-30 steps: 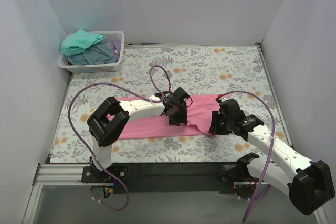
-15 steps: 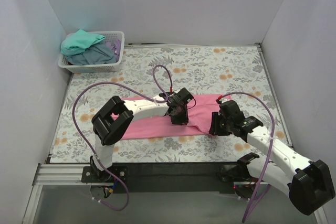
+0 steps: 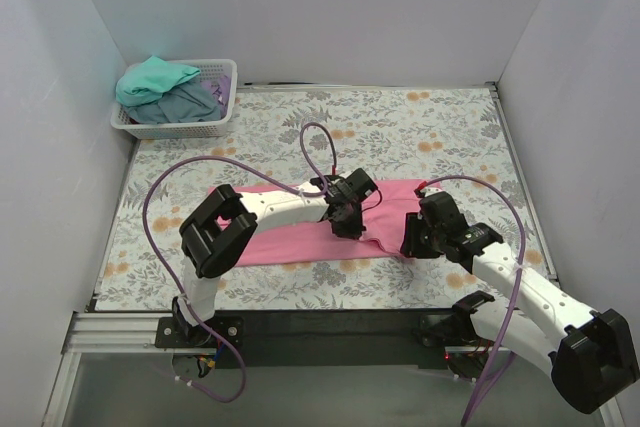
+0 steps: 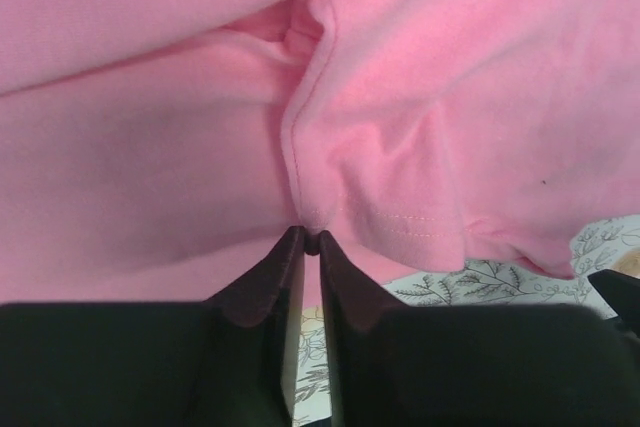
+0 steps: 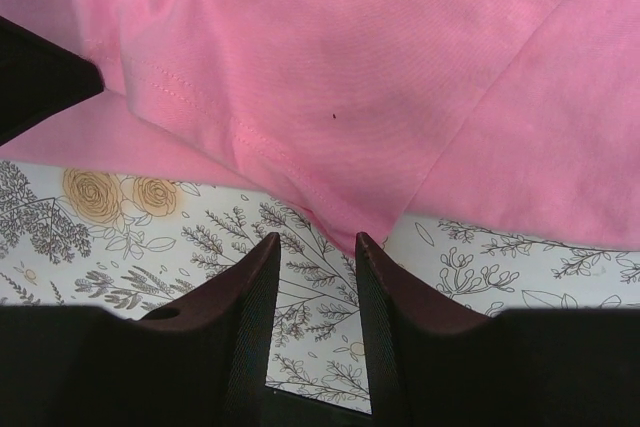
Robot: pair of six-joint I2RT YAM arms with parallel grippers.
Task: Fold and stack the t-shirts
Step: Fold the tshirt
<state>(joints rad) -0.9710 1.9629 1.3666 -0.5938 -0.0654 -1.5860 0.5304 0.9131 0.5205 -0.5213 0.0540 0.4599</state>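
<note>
A pink t-shirt (image 3: 280, 245) lies spread lengthwise on the flowered table cover, partly folded. My left gripper (image 3: 345, 227) is down on its middle. In the left wrist view its jaws (image 4: 310, 239) are pinched on a stitched fold of the pink cloth (image 4: 430, 97). My right gripper (image 3: 408, 244) sits at the shirt's near right corner. In the right wrist view it (image 5: 315, 247) is open, and the tip of a pink hem (image 5: 350, 67) reaches just between its fingertips. More t-shirts, one teal (image 3: 155, 77) and one grey-blue (image 3: 185, 104), lie piled in the basket.
A white lattice basket (image 3: 175, 129) stands at the far left corner against the wall. White walls close in the table on the left, back and right. The flowered cover (image 3: 430, 127) stretches behind the shirt. Purple cables loop above both arms.
The left gripper's jaws have closed onto the pink cloth and its wrist has shifted slightly right. The right arm has barely moved.
</note>
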